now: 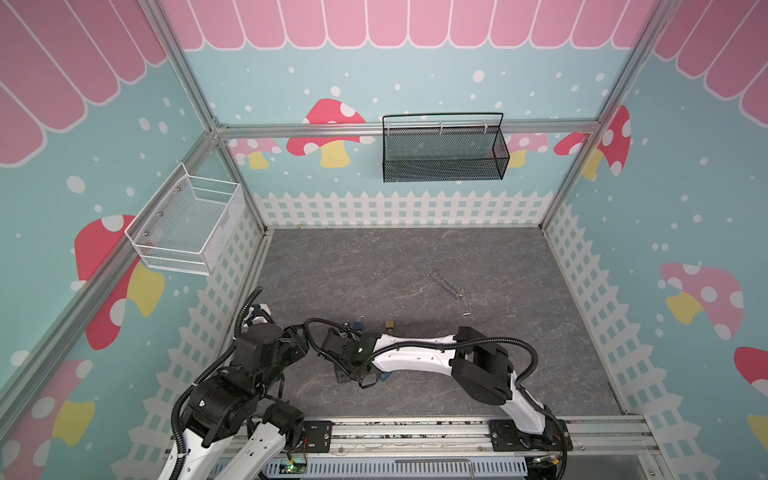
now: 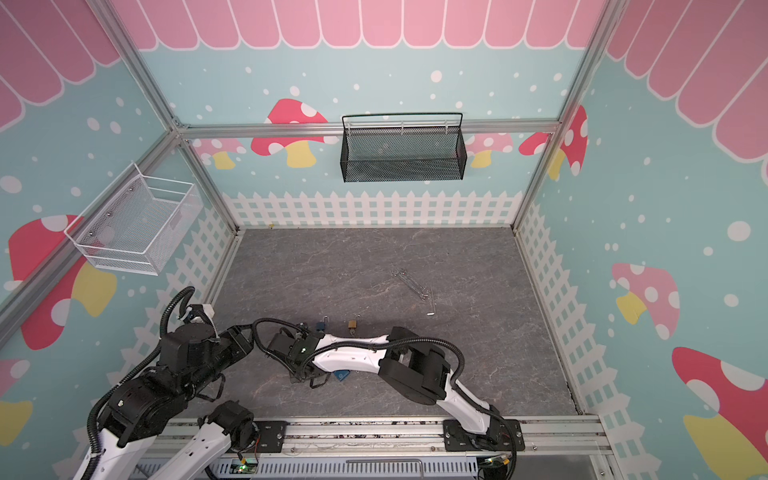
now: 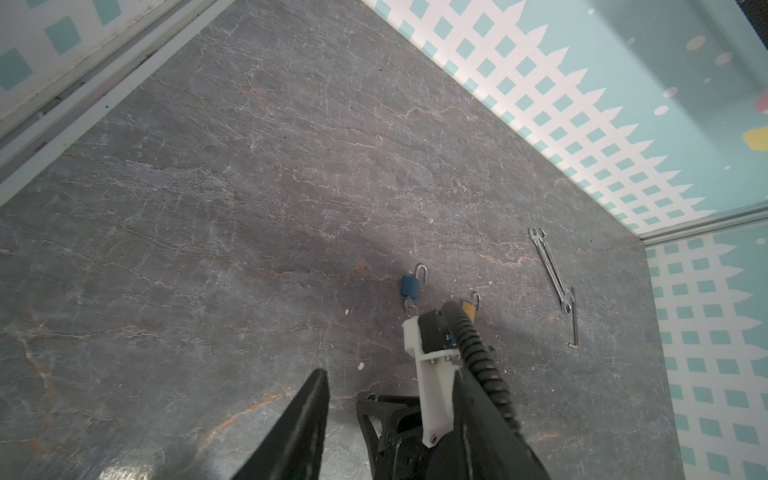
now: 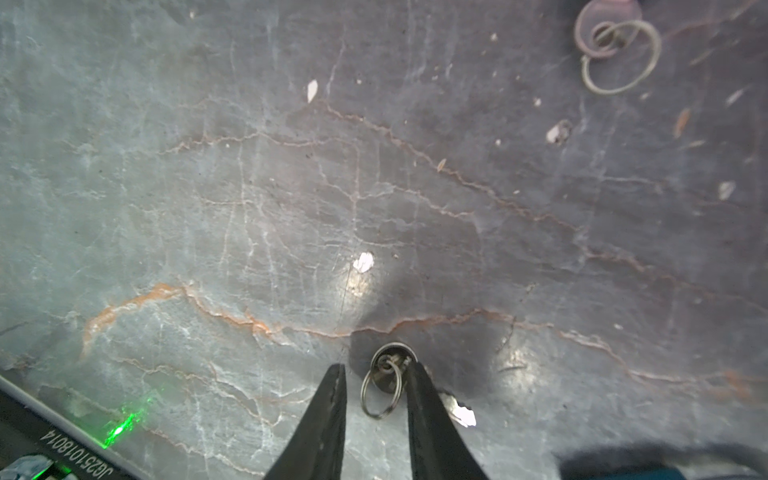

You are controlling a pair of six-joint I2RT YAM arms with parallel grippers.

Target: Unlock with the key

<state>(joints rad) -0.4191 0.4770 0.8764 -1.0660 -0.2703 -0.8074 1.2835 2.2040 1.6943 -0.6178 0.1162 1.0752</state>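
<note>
1. Against the left wall [image 1: 83,199], a white wire basket [image 1: 178,224] hangs above the worktop [image 1: 374,257]. Nearer the front on that side, the left arm [image 1: 232,386] sits folded in the front-left corner.
2. The left gripper [image 1: 297,337] points toward the middle, well above the surface. Both of its fingers [image 3: 299,419] show in the left wrist view, and the gripper is partly open.
3. Just right of it is the right gripper [image 4: 376,370], on an arm that crosses the middle from its base at the front right. Its jaws stand a little apart on either side of the key [image 4: 390,374], which lies on the worktop near the front, left of centre. One finger meets the key's ring, and a strip of worktop shows between the key and the other finger.
4. Beyond the gripper lies the blue padlock [image 1: 360,324], with a small ring at its keyhole end. The brass padlock [image 1: 390,324] lies just to its right, apart from it. Both are close beside the right forearm [image 1: 411,353].
5. Farther right and back lie slim wrenches [image 1: 444,284] with a hex key [image 1: 468,303] at their near end, well apart from the padlocks.
6. Bare surface runs from these tools to the right wall [image 1: 685,208] and to the back wall [image 1: 415,83], where a black mesh basket [image 1: 442,153] hangs. An aluminium rail [image 1: 415,432] closes the front edge.
</note>
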